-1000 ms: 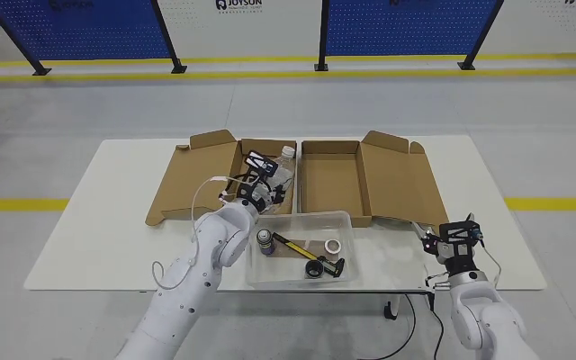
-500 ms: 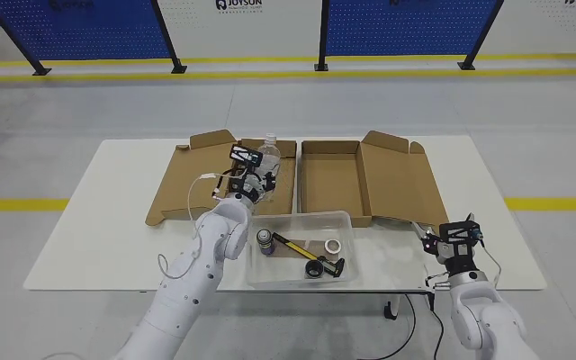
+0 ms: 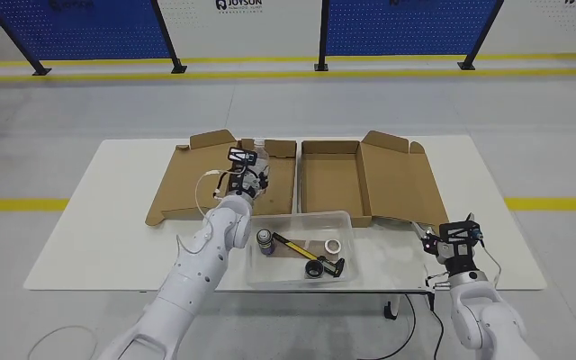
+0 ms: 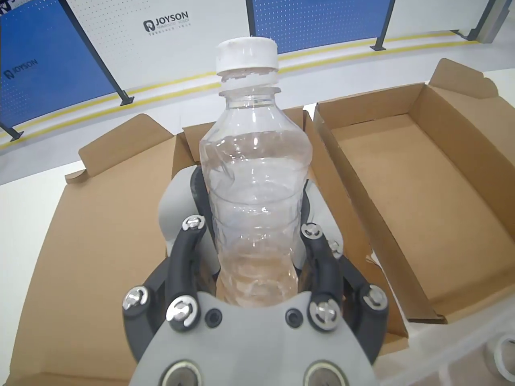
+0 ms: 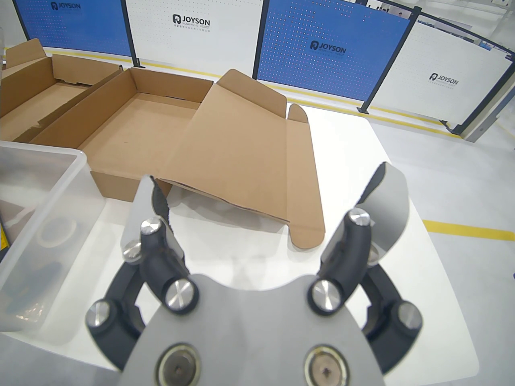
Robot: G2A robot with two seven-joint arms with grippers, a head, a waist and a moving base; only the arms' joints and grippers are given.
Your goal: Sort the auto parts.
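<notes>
White surface [image 3: 108,216] on a grey shop floor with yellow lines, blue and white perforated panels [image 3: 405,22] behind it. You have two open cardboard boxes side by side on it. The left box [image 3: 193,193] has its lid folded out to the left, the right box [image 3: 333,184] has its lid folded out to the right. In front of them, at the near edge, sits a clear bin [image 3: 297,282].

Your left pincer [image 4: 251,202] is pinching a clear bottle [image 4: 251,138] with a white cap. The fingers [image 4: 173,206] close in on the bottle's lower body from both sides, pads tight on the plastic, bottle base toward the palm. Neck and cap point away from the wrist, toward the far panels. From above, pincer and bottle sit over the left box's tray, on the side nearer that box's lid. Can't tell whether the bottle touches the cardboard.

Your right pincer [image 5: 267,182] is spread wide, nothing between the fingers, touching nothing. It hangs over the near right corner of the surface, near the right box's lid flap and well apart from the bottle.

Other parts are in the bin:
- a small dark-capped can [image 3: 265,239] at the left end
- a long yellow-and-black piece [image 3: 292,246] lying diagonally in the middle
- a pale ring [image 3: 333,245] toward the right end
- a black ring [image 3: 314,268] toward the right end
</notes>
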